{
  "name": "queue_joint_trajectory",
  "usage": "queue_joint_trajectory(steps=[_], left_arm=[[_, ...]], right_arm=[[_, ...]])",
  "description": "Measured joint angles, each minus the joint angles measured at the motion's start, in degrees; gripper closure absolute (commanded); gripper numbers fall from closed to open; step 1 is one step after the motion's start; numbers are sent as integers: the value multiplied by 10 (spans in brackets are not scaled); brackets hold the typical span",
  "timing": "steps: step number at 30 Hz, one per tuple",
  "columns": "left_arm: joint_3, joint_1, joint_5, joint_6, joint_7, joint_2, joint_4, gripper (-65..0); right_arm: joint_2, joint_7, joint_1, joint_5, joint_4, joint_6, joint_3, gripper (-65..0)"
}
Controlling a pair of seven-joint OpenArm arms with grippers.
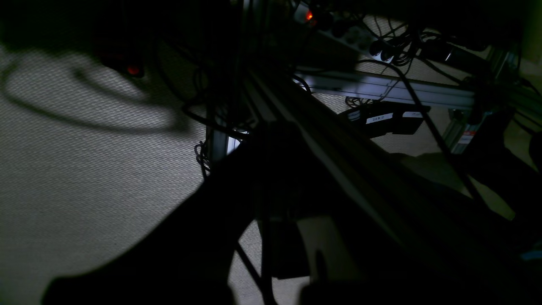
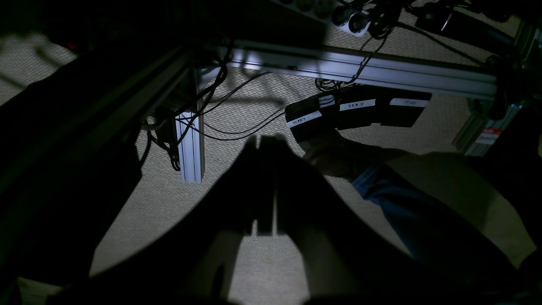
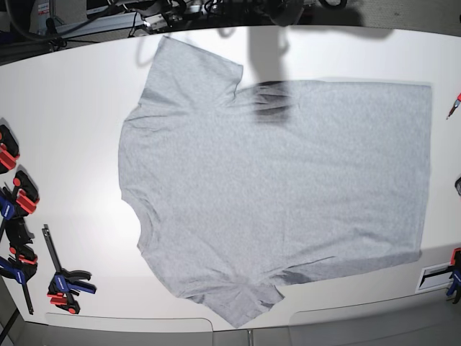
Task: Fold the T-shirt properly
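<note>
Your T-shirt (image 3: 274, 187) lies flat and spread on the white table (image 3: 65, 108), plain side up, no print visible. Right gripper (image 2: 266, 186): jaws pressed together, holding nothing, hanging over carpet. Left jaws are too dark to make out in the wrist view; they're closed. Black pedal box (image 2: 355, 111) below reads "START", "ZERO"; third label unreadable. Clamps (image 3: 65, 282) sit at the table edge.

Grey T-shirt (image 3: 274, 194) — flat, spread, plain side up
</note>
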Motion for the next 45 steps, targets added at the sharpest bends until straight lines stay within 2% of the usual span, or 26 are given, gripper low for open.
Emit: queue_joint_trajectory(steps=[24,27,29,32,37,45], left_arm=[[-1,11,-2,-2,0,0,1,0],[-1,19,-2,-2,-14,-4,2,0],[-1,32,-4,-3,-40,-12,6,0],[-1,58,-2,-2,-37,-28,25,0],[-1,122,-2,-3,-35,-53,89,0],[-1,242,-36,-2,-36,-112,246,0]], right_arm=[[-7,0,-1,0,0,-3,0,0],[-2,2,-12,0,2,-4,0,0],[1,6,-24,0,2,-4,0,0],[13,18,-51,0,3,-4,0,0],[32,72,-101,0,19,-4,0,0],[56,87,-230,1,186,-6,0,0]])
